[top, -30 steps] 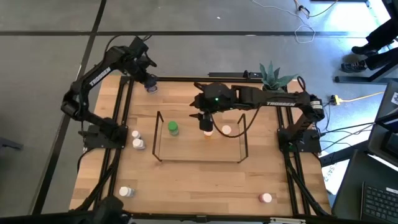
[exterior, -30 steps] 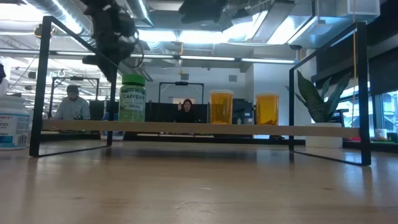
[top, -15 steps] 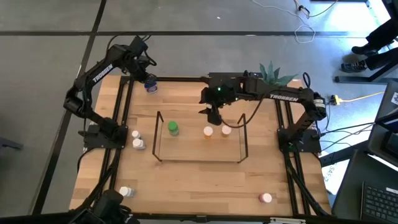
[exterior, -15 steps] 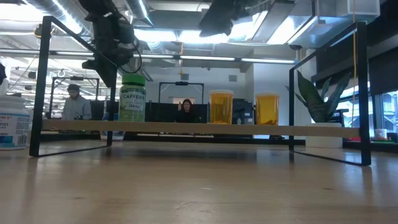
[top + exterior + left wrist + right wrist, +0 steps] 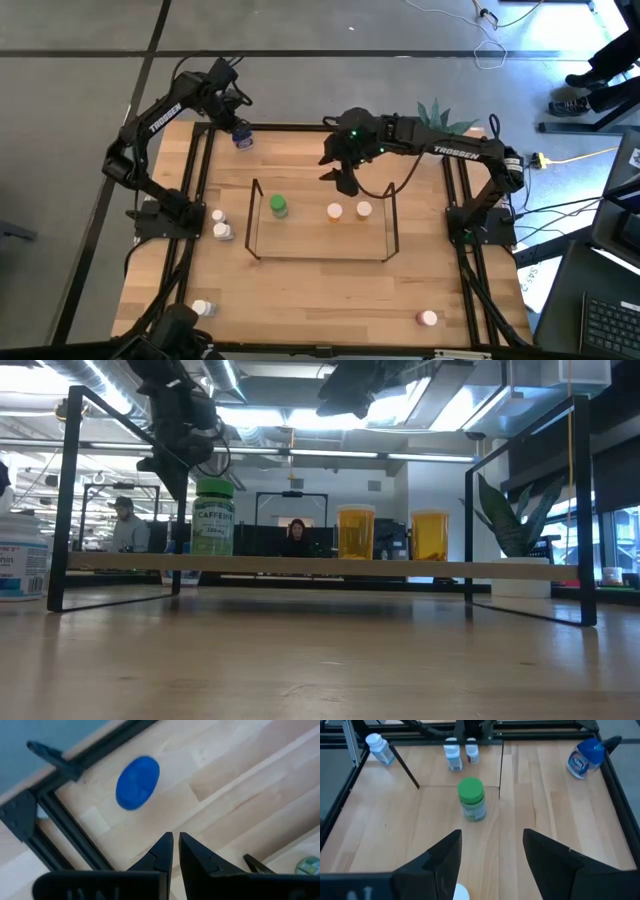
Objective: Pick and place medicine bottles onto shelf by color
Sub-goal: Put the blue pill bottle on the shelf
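Observation:
The shelf (image 5: 320,258) is a wooden board between two thin black end frames in the middle of the table. On it stand a green-capped bottle (image 5: 278,206) and two orange bottles (image 5: 335,211) (image 5: 363,210), each on its base. A blue-capped bottle (image 5: 241,138) stands at the table's far left corner. My left gripper (image 5: 176,836) hovers shut just beside and above that blue cap (image 5: 137,782), touching nothing. My right gripper (image 5: 491,832) hangs open above the shelf's far edge (image 5: 345,180), with the green bottle (image 5: 471,799) ahead of it and nothing between its fingers.
Two white bottles (image 5: 218,216) (image 5: 222,231) stand at the left edge, another (image 5: 203,308) sits near the front left, and a pink-capped one (image 5: 428,318) is at the front right. A potted plant (image 5: 440,120) stands at the far right. Black frame rails (image 5: 200,180) edge the table.
My right gripper has drawn back from above the orange bottles toward the table's far edge, staying open and tipping a little. The orange bottles stay standing on the shelf.

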Action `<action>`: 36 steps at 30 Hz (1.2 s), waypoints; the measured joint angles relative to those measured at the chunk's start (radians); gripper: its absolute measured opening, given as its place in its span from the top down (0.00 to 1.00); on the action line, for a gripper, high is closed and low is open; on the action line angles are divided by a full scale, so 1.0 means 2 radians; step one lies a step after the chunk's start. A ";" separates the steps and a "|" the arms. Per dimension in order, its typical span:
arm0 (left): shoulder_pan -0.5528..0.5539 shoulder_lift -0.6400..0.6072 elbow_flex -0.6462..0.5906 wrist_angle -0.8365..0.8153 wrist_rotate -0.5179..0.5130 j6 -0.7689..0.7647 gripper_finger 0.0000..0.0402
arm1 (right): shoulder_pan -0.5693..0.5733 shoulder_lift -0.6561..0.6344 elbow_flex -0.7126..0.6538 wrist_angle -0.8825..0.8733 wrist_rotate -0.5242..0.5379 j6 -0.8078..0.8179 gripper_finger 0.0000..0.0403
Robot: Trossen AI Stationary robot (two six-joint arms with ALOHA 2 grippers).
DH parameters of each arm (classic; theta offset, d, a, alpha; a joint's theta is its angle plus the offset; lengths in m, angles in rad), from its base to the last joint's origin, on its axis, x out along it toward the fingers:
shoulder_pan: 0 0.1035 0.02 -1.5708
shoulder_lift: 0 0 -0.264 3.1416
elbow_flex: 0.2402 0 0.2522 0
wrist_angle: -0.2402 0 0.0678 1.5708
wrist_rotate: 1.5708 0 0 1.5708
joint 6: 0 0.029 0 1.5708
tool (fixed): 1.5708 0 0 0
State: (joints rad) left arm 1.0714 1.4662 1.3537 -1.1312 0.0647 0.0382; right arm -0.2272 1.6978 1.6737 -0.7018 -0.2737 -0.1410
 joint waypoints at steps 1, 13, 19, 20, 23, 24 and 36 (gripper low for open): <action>0.000 0.000 0.000 0.004 0.000 0.003 0.94 | 0.000 0.000 0.000 0.003 0.000 0.000 0.47; 0.006 0.000 0.000 0.007 0.000 0.015 0.94 | 0.000 0.000 0.000 0.016 0.001 0.000 0.47; 0.006 0.000 0.000 0.009 0.000 0.010 0.94 | 0.000 0.000 0.000 0.016 0.001 0.000 0.47; 0.006 0.000 0.000 0.009 0.000 0.010 0.94 | 0.000 0.000 0.000 0.016 0.001 0.000 0.47; 0.006 0.000 0.000 0.009 0.000 0.010 0.94 | 0.000 0.000 0.000 0.016 0.001 0.000 0.47; 0.006 0.000 0.000 0.009 0.000 0.010 0.94 | 0.000 0.000 0.000 0.016 0.001 0.000 0.47; 0.001 0.000 0.000 0.009 0.000 0.009 0.94 | 0.000 0.000 0.000 0.016 0.001 0.001 0.47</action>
State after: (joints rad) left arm 1.0725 1.4662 1.3537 -1.1130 0.0643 0.0563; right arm -0.2268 1.6978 1.6737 -0.6706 -0.2726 -0.1398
